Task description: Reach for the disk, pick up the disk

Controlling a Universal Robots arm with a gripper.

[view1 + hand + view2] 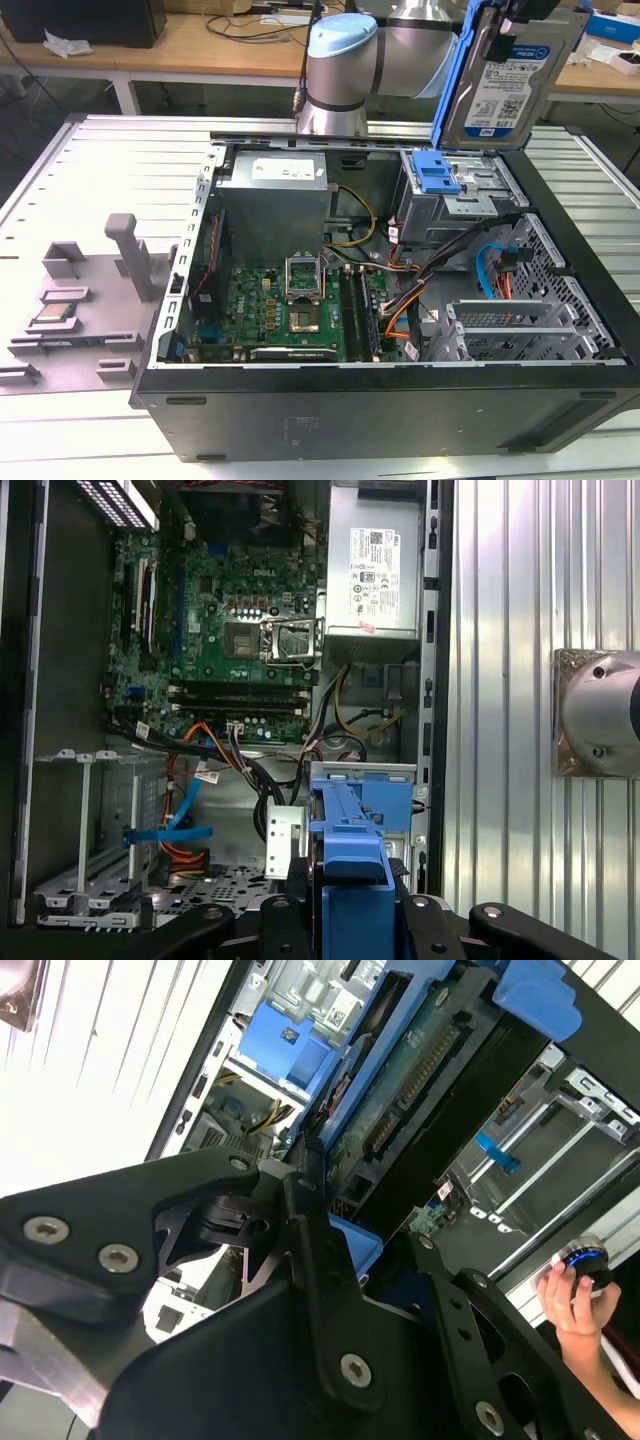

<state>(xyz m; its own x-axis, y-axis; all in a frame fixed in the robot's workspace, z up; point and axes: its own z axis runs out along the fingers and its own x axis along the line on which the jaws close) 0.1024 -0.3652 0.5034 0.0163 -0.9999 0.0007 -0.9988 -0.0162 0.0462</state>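
The disk (505, 85) is found clamped edgewise in the gripper (360, 1225), hanging with its long axis near vertical (label facing outward), directly above the drive bay (455, 195) toward the exterior view's right.

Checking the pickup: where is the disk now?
In the exterior view's upper right: the disk is held in the end effector, above the drive bay.

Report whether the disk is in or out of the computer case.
Out. The disk hangs on edge above the case, lifted over its drive bay, clamped by the gripper.
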